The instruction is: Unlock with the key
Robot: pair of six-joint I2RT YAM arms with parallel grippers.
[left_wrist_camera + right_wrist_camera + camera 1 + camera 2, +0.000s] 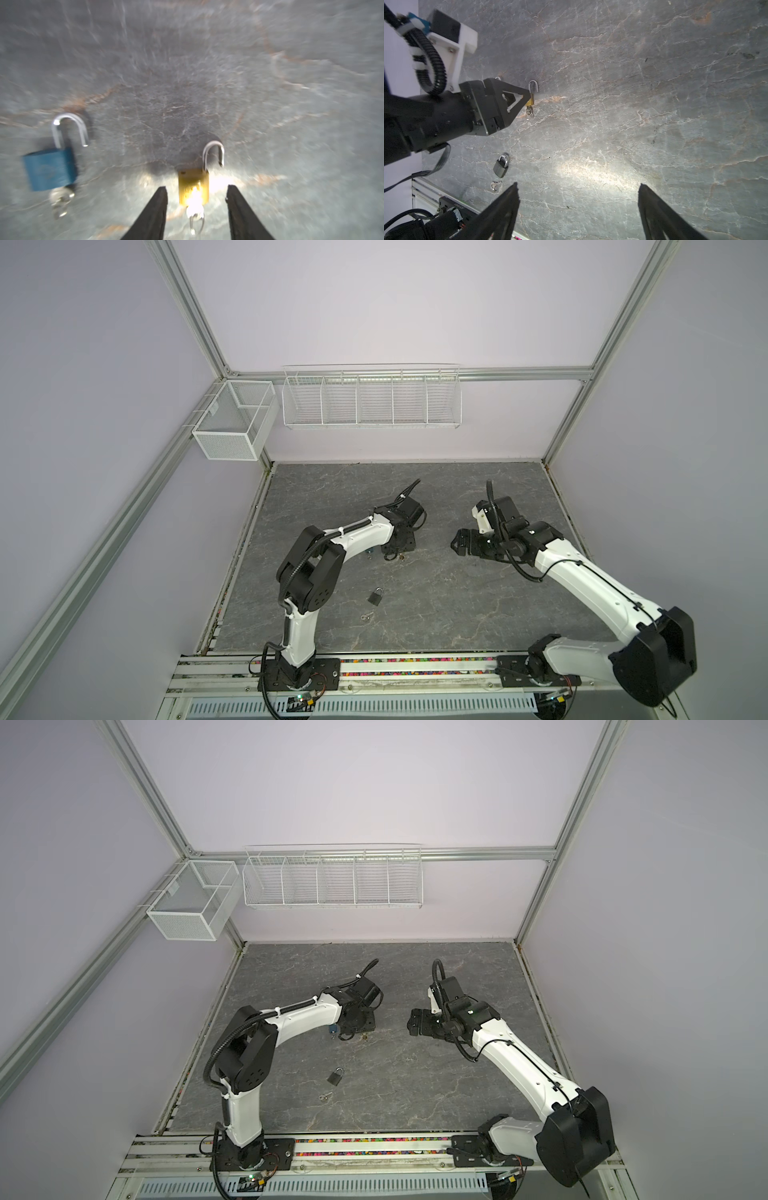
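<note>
Left gripper (195, 187) released astride opened gold padlock (192, 178), right gripper (578, 184) spread empty; shut grey padlock (375, 596) and key (366, 617) lie toward table (457, 614) front edge, nearer left arm (357, 533).

In the left wrist view I see the blue padlock (49, 168) and its key (61, 199) only smeared.

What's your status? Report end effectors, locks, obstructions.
Left end effector open astride brass lock; right end effector open, empty. It and blue lock open, keys in. Grey lock shut, key beside it. Nothing blocking.
</note>
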